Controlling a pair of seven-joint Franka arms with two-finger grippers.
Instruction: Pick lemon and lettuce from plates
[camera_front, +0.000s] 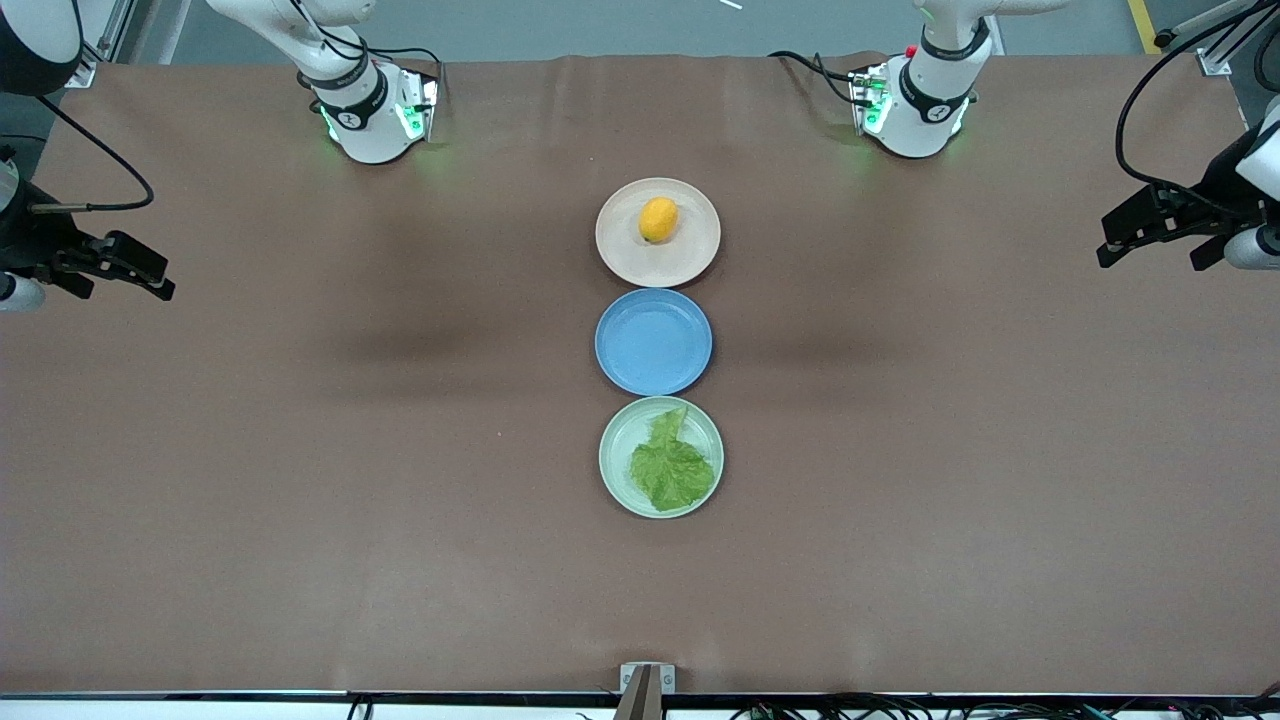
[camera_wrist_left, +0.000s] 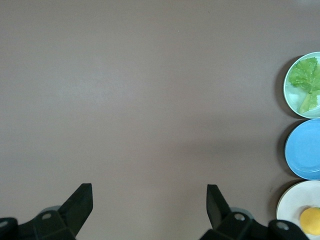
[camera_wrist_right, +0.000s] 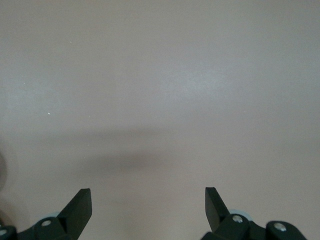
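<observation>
The lemon (camera_front: 658, 219) lies on the beige-pink plate (camera_front: 620, 250), the plate farthest from the front camera. The lettuce (camera_front: 672, 465) lies flat on the mint green plate (camera_front: 620, 435), the nearest one. My left gripper (camera_front: 1150, 255) is open and empty, up over the left arm's end of the table, well away from the plates. My right gripper (camera_front: 120, 285) is open and empty over the right arm's end. In the left wrist view my left gripper (camera_wrist_left: 149, 192) is over bare cloth, with the lettuce (camera_wrist_left: 307, 80) and lemon (camera_wrist_left: 310, 220) at the frame's edge. The right gripper (camera_wrist_right: 148, 196) sees only cloth.
An empty blue plate (camera_front: 653, 341) sits between the two task plates, the three in a row down the table's middle. It also shows in the left wrist view (camera_wrist_left: 303, 149). A brown cloth (camera_front: 300, 450) covers the table.
</observation>
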